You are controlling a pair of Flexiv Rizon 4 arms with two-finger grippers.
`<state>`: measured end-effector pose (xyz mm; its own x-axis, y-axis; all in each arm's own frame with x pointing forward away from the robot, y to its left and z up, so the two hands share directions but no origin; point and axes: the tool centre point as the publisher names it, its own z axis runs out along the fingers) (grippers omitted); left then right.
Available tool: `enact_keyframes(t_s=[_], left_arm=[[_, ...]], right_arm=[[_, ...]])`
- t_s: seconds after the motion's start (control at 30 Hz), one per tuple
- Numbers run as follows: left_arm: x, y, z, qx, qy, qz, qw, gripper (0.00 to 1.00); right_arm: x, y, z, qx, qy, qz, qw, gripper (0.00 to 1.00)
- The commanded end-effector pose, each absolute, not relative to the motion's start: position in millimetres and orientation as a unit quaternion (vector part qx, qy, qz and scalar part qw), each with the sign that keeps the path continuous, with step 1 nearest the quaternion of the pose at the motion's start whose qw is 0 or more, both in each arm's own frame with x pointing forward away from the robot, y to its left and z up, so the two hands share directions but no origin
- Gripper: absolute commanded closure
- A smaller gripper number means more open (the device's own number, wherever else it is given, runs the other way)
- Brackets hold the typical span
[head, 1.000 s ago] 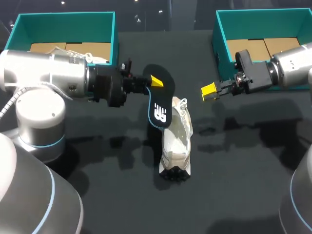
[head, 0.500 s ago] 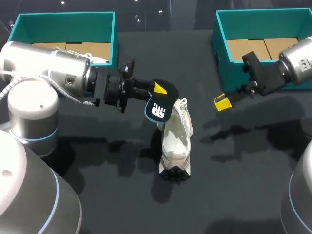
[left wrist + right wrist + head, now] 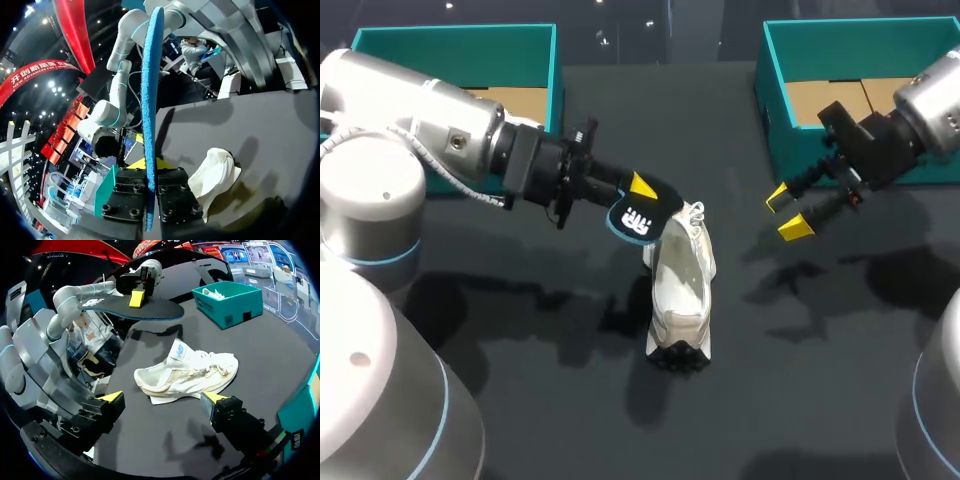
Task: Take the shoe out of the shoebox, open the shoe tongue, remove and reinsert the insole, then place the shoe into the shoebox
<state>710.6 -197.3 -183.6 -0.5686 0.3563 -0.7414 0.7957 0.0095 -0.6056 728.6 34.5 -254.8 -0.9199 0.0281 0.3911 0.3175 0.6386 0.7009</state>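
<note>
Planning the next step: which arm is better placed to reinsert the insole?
Left: the left gripper holds the insole close to the shoe; the right gripper is open and empty, aside.

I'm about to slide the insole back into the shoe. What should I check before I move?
1. Left tool shut on the insole: ok, clamped from both sides.
2. Insole fully out of the shoe: ok, held in the air, clear of it.
3. Right tool free to help: ok, open and holding nothing, apart from the shoe.
4. Shoe steadied: not ok, it lies loose on the table with nothing gripping it.
5. Tongue pulled open enough for the insole: cannot tell.
</note>
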Motion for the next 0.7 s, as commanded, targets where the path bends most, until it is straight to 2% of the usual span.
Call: enact_keyframes(t_s=[0.03,0.2,0.6,0.7], left_arm=[[693,-221,-186,0.407,0.69,-0.569,0.185,1.0],[671,-232,-192,0.357,0.699,-0.606,0.131,1.0],[668,-234,-198,0.357,0.699,-0.605,0.129,1.0],[660,-236,-209,0.351,0.694,-0.615,0.126,1.0]], right_arm=[[714,22,-260,-0.068,-0.897,-0.415,0.136,0.0],[704,23,-280,-0.049,-0.914,-0.386,0.111,0.0],[703,26,-285,-0.036,-0.92,-0.372,0.119,0.0],[697,37,-294,-0.032,-0.933,-0.349,0.089,0.0]])
